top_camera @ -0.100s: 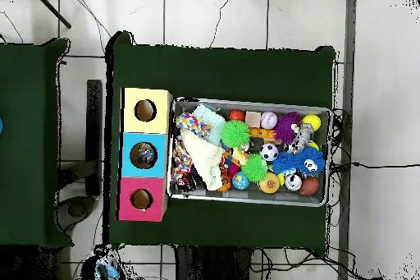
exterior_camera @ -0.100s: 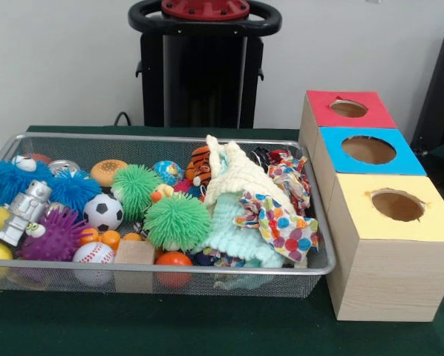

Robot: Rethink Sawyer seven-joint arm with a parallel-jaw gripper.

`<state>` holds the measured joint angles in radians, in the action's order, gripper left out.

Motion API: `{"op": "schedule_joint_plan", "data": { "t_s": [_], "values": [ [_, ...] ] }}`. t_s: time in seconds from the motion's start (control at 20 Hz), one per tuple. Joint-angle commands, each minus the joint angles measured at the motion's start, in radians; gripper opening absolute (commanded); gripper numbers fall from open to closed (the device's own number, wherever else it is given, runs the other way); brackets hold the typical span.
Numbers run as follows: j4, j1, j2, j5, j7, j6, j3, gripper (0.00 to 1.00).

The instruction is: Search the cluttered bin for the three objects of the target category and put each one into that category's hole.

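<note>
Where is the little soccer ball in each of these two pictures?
Front view: the soccer ball lies in the bin's left half, left of a green spiky ball.
Overhead view: the soccer ball sits near the bin's middle, right of the cloths.
Shared landmark: the yellow box with its round hole.

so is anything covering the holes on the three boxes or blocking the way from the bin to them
Nothing visible covers them: the red box, blue box and yellow box each show an open hole on top. They stand right beside the mesh bin, with only its rim between. The gripper isn't in view.
</note>
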<state>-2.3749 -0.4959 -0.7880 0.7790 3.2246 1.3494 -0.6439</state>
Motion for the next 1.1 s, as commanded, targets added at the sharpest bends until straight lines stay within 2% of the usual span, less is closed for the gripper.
{"op": "schedule_joint_plan", "data": {
  "t_s": [0.05,0.35,0.5,0.7,1.1],
  "values": [
    [-0.687,0.007,0.124,0.667,0.4,0.056,-0.48,0.0],
    [-0.686,0.004,0.117,0.722,0.334,0.02,-0.592,0.0],
    [-0.685,0.009,0.136,0.74,0.244,-0.014,-0.621,0.0],
    [-0.684,-0.012,0.172,0.77,0.13,-0.031,-0.699,0.0],
    [-0.682,-0.063,0.199,0.817,0.113,0.007,-0.792,0.0]
  ]
}}
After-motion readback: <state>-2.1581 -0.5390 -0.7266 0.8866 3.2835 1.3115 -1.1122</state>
